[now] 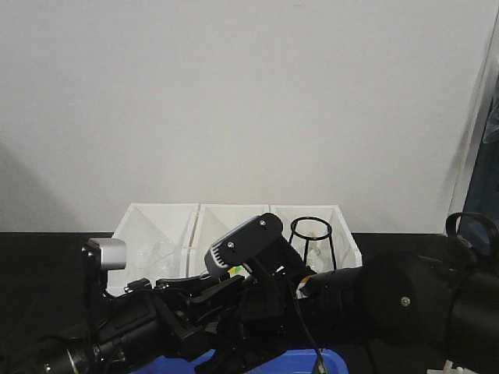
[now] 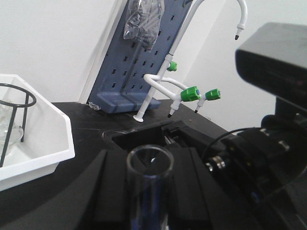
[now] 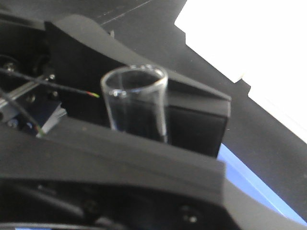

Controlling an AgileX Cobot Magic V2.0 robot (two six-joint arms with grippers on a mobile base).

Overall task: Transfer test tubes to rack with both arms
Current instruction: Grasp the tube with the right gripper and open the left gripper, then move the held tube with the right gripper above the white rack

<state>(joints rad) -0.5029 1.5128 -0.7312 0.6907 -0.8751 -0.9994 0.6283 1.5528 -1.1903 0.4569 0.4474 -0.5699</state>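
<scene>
Back of the black table (image 1: 47, 257), against the wall: three white open-fronted plastic bins (image 1: 234, 222) side by side. A black wire tripod ring (image 1: 312, 234) stands in the right bin, clear glassware (image 1: 156, 253) in the left. In front of the bins, left claw (image 2: 148, 154) and right claw (image 3: 139, 120) sit tip to tip above a blue plastic tray (image 1: 312, 362). A clear glass test tube (image 2: 149, 172) sits between the fingers.

Three white open-fronted bins (image 1: 234, 220) in a row on black worktop (image 1: 47, 257) against white wall (image 1: 234, 93); black wire tripod ring (image 1: 312, 236) standing in right-hand bin, clear glassware (image 1: 156, 253) in left-hand one; blue-grey pegboard (image 2: 139, 62) behind white tap (image 2: 160, 83) with green knobs (image 2: 192, 92); blue tray (image 1: 312, 362) at bottom edge, nearest camera.
</scene>
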